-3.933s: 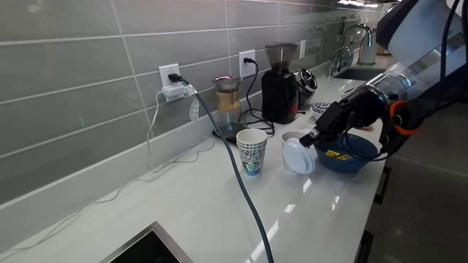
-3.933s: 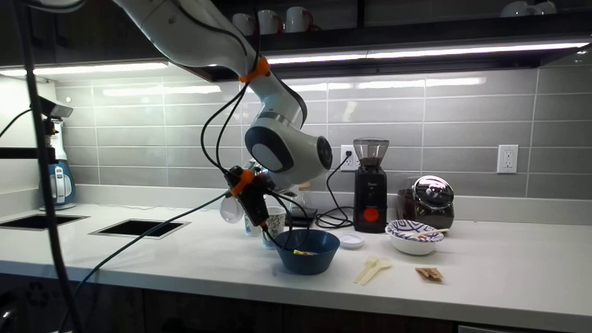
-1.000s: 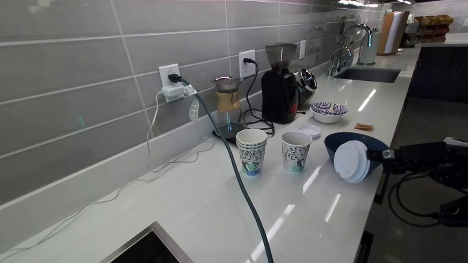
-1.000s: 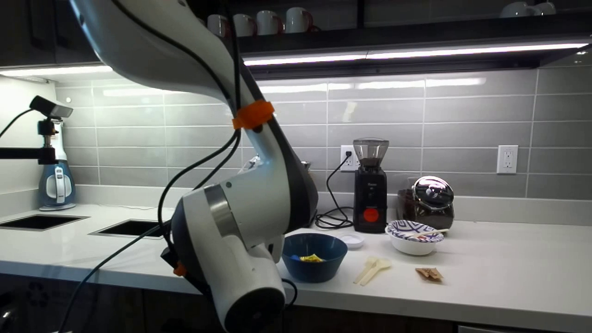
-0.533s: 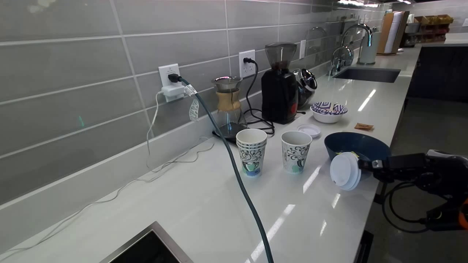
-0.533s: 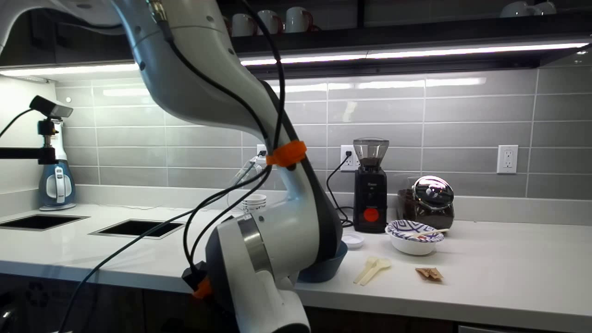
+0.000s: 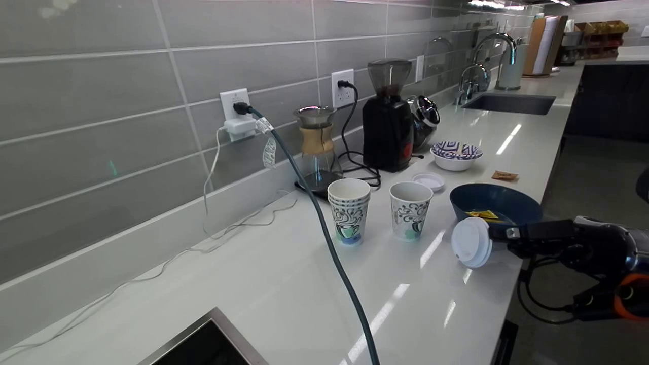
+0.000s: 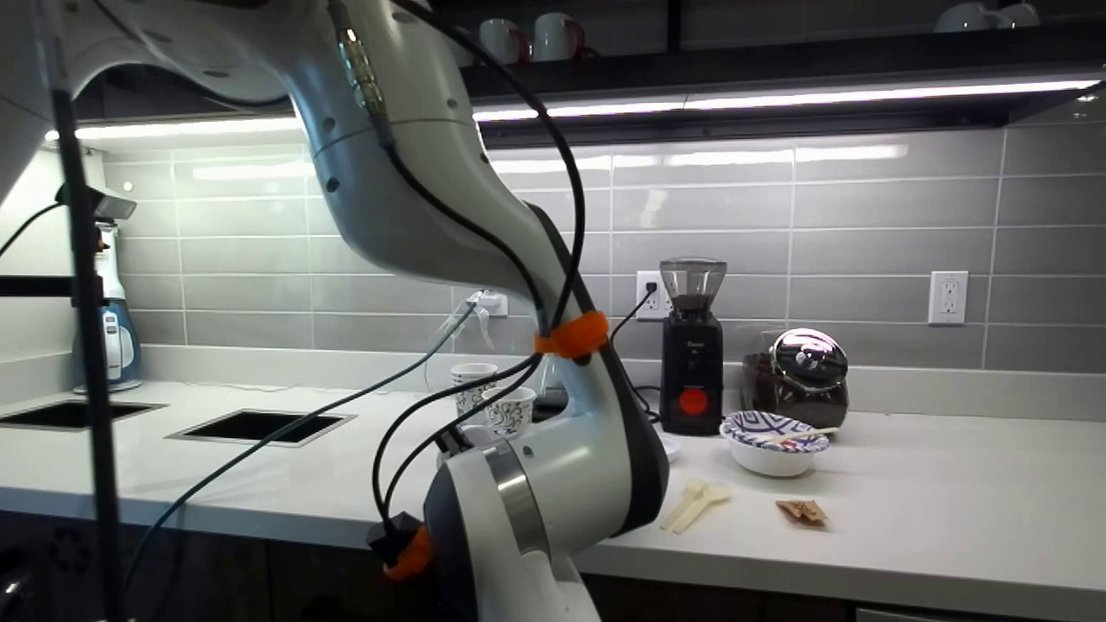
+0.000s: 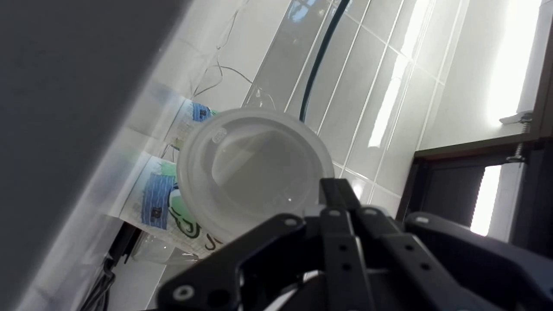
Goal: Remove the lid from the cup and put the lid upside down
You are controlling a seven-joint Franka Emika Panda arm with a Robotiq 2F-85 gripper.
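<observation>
The lid (image 7: 471, 242) is pinched at its rim by the closed jaws, tilted near the front edge of the countertop (image 7: 284, 284). It should be turned hollow side up, then gently lowered.

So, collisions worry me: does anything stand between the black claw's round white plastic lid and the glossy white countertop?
In an exterior view, nothing visible does: bare countertop shows below the lid; the round dark blue bowl is behind.

The lid (image 7: 470, 242) looks smooth plastic, the single cup (image 7: 410, 215) paper, the counter (image 7: 284, 294) glossy.
</observation>
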